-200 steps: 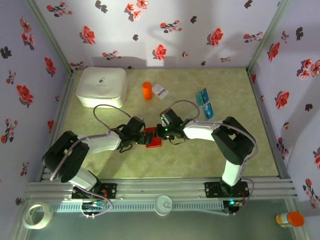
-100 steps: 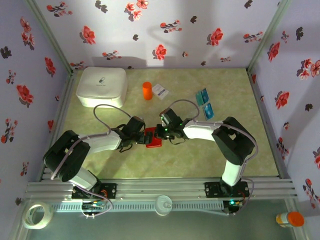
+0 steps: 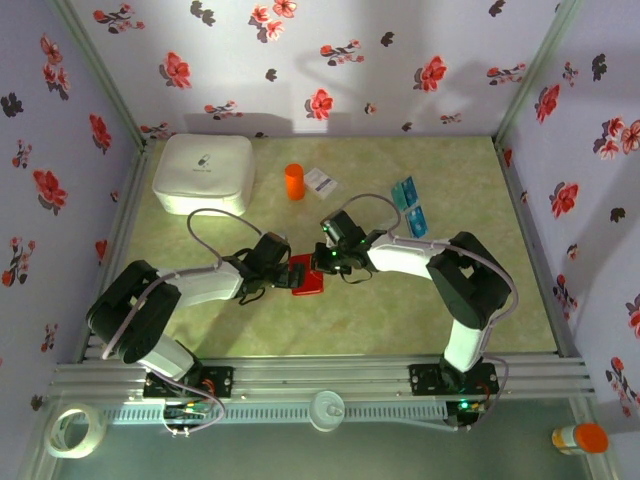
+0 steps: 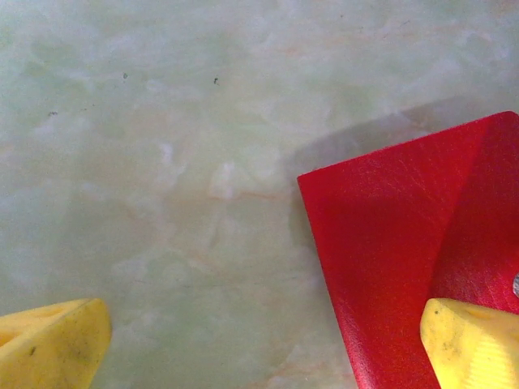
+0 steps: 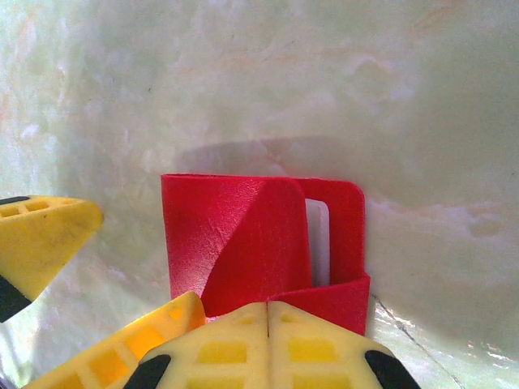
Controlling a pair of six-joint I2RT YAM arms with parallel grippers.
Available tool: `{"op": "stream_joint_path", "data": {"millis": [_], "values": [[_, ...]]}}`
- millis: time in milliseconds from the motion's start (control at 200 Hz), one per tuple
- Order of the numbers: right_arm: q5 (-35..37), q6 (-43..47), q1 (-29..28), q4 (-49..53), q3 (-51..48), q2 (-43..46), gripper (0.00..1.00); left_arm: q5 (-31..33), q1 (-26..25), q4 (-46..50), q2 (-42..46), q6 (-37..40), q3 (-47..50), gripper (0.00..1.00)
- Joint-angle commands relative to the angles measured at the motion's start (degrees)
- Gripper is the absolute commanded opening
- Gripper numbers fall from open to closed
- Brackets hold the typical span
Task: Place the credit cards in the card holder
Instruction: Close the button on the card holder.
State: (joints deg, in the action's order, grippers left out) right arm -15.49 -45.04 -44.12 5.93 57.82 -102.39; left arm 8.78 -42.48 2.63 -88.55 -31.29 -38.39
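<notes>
Right claw (image 5: 268, 340) pinched shut on wallet (image 5: 243, 243) edge. Left claw (image 4: 259, 344) spread open, one tip on wallet. Cards (image 3: 404, 192) lie far-right of wallet, so your right arm is nearer.

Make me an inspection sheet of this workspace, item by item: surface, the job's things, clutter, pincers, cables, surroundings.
Surface: green marbled table, faint dark specks.
Job's things: red card holder open at centre between both arms; teal credit cards lie apart, right rear.
Clutter: white rounded box, orange cylinder, printed paper card along the back.
Pincers: left pincer open, one finger over the holder; right pincer pinched shut on the holder's edge.
Cables: one grey cable looping along each arm, untangled.
Surroundings: floral walls; tape roll and orange-capped bottle beyond the front rail.
</notes>
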Motion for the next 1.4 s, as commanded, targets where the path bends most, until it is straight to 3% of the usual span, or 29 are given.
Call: {"op": "stream_joint_path", "data": {"millis": [0, 690, 1395], "values": [[-0.07, 0.31, 0.44, 0.38, 1.49, -1.16, 0.0, -2.23, -0.14, 2.12, -4.87, -0.09, 2.75, 1.0], [0.18, -0.16, -2.39, -0.48, -1.21, -3.69, 0.0, -2.26, -0.32, 1.69, -5.2, -0.09, 2.71, 1.0], [9.8, 1.23, -10.51, 0.94, -8.28, -4.71, 0.0, -2.27, -0.69, 1.83, -4.96, -0.44, 2.67, 1.0]]}}
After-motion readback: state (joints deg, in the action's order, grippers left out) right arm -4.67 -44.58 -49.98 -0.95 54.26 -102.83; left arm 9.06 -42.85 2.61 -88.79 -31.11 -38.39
